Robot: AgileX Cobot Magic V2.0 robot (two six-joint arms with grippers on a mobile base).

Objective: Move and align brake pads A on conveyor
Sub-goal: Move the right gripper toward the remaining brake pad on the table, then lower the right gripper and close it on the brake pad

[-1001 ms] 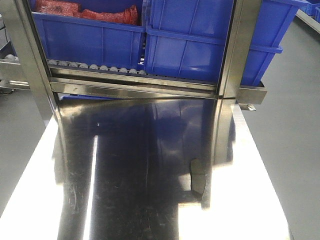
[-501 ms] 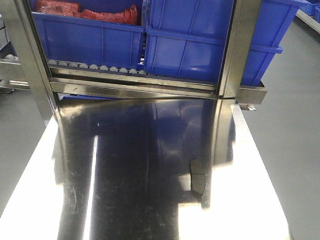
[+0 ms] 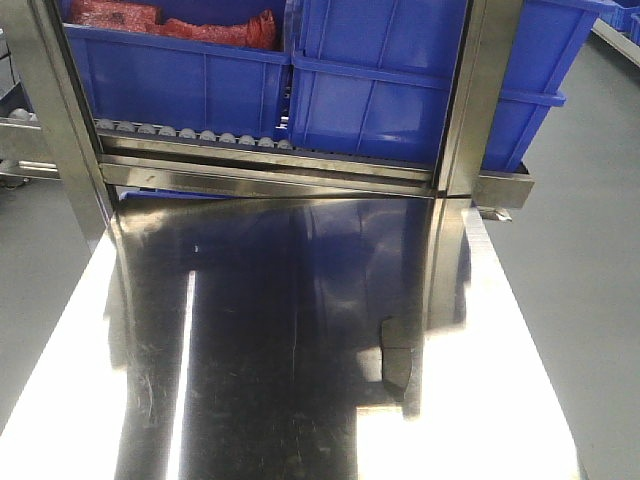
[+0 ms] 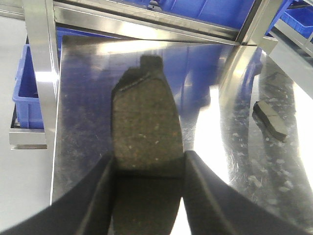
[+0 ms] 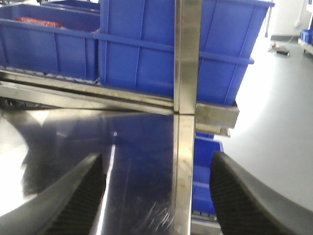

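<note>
Pad is being gripped by left claw, second pad lying at 3 o'clock; right claw gaping empty; placing likely pending.

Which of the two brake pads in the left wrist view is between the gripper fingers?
The nearer pad, clamped by the left gripper; the other pad lies loose on the steel tabletop, untouched.

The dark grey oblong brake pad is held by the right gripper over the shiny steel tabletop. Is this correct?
Not quite: the left gripper holds the dark grey oblong brake pad over the shiny steel tabletop, as the left wrist view shows.
</note>
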